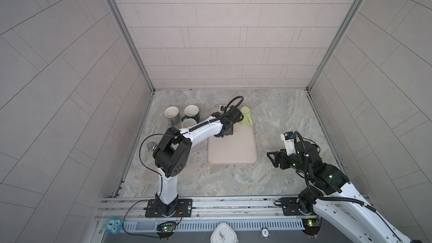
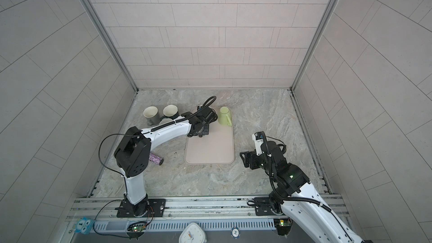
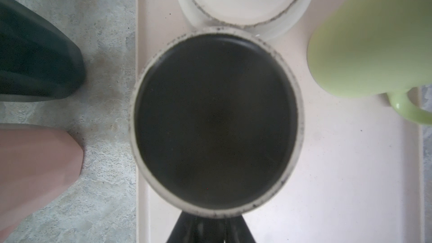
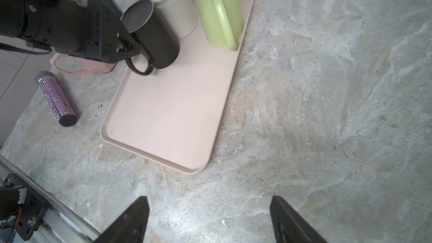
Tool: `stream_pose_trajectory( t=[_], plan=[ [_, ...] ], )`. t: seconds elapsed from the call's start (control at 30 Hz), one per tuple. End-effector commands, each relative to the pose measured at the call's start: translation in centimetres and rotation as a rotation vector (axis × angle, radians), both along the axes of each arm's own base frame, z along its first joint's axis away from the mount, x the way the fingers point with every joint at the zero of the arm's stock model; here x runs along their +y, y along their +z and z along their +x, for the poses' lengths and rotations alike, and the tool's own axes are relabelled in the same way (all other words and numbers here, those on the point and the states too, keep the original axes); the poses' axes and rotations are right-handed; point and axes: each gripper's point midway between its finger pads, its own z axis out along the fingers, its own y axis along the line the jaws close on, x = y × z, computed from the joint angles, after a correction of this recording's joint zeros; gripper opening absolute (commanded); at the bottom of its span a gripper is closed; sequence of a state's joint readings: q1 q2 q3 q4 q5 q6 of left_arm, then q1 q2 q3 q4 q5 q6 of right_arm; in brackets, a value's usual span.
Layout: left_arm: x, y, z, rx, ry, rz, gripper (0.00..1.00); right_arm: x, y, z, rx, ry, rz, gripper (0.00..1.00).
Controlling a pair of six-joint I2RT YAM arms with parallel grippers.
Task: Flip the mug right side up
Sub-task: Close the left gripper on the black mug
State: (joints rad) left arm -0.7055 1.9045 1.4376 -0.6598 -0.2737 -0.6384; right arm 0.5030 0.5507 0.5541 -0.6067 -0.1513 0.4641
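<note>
A black mug (image 4: 154, 40) stands base up at the far left of the pink tray (image 4: 168, 113); in the left wrist view its dark base (image 3: 215, 118) fills the middle. My left gripper (image 4: 131, 46) is shut on the black mug's handle (image 4: 140, 68), and its fingers (image 3: 187, 230) show just under the base rim. In both top views the left gripper (image 1: 226, 133) hides this mug. A white mug (image 4: 175, 8) and a green mug (image 4: 217, 12) stand base up beside it. My right gripper (image 4: 210, 218) hangs open over bare counter, right of the tray.
Three upright mugs stand left of the tray: cream (image 1: 171, 114), dark green (image 1: 191, 112) and pink (image 1: 188, 123). A glittery purple microphone (image 4: 56, 99) lies on the counter near the left arm. Tiled walls close in three sides.
</note>
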Motion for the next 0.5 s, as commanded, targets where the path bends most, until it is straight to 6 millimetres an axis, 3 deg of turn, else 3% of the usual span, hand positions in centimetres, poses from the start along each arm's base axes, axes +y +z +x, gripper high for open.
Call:
stream_pose_trajectory(
  t=[0.0, 0.3, 0.37, 0.47],
  plan=[
    [0.55, -0.10, 0.15, 0.021, -0.002, 0.033, 0.25, -0.34, -0.45, 0.02, 0.010, -0.016, -0.013, 0.83],
    [0.68, 0.11, 0.36, 0.016, -0.002, 0.036, 0.22, -0.47, -0.75, 0.06, 0.013, -0.023, -0.018, 0.83],
    [0.75, 0.04, 0.36, 0.020, -0.004, 0.038, 0.17, -0.46, -0.79, 0.02, 0.014, -0.022, -0.018, 0.83],
    [0.87, 0.17, 0.22, 0.024, -0.010, 0.042, 0.02, -0.41, -0.88, -0.01, 0.019, -0.020, -0.017, 0.83]
  ],
)
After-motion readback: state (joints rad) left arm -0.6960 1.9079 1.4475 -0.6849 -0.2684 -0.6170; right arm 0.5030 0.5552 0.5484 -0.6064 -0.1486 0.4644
